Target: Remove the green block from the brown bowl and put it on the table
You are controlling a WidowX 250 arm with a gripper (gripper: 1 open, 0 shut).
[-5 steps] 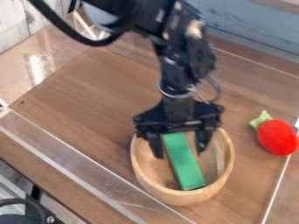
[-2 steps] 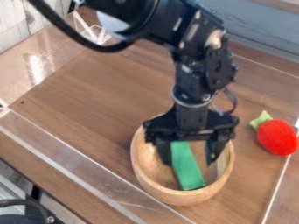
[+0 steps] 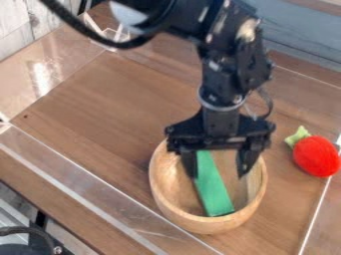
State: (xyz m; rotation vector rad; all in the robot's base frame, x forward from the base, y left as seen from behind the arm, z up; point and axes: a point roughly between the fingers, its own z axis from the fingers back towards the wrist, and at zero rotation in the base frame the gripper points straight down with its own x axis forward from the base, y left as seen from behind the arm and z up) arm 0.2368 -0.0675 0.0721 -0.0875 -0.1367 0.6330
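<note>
Table (image 3: 94,120): dark wood-grain top ringed by clear acrylic walls; broad bare surface lies to the left of and behind the bowl, so a set-down place is plentiful.

Arm: single black arm entering from the upper left, wrist pointing downward over the bowl.

Brown bowl (image 3: 167,199): round, light wood, thick rim; sits near the front right of the table, directly under the wrist.

Gripper (image 3: 214,167): jaws spread wide, one finger (image 3: 178,159) to the left and the other to the right, both tips reaching down to about rim level inside the bowl; nothing is clamped between them.

Green block (image 3: 213,189): flat bright-green bar lying inside the bowl, leaning on the sloped inner wall; its upper end sits between the spread fingers, its lower end points toward the front rim.

Key relation: the block's long axis runs roughly from back to front of the bowl, tilted slightly rightward at the near end, while the fingers stand left and right of it. The jaws therefore straddle the bar across its narrow width, with its upper part just below and between the tips. Whether either finger touches it cannot be told.

Judged next step: lower a little and close across the narrow width, then lift clear of the rim.

Red toy (image 3: 316,154): strawberry-like, green leaves, on the table right of the bowl; apart from it.
</note>
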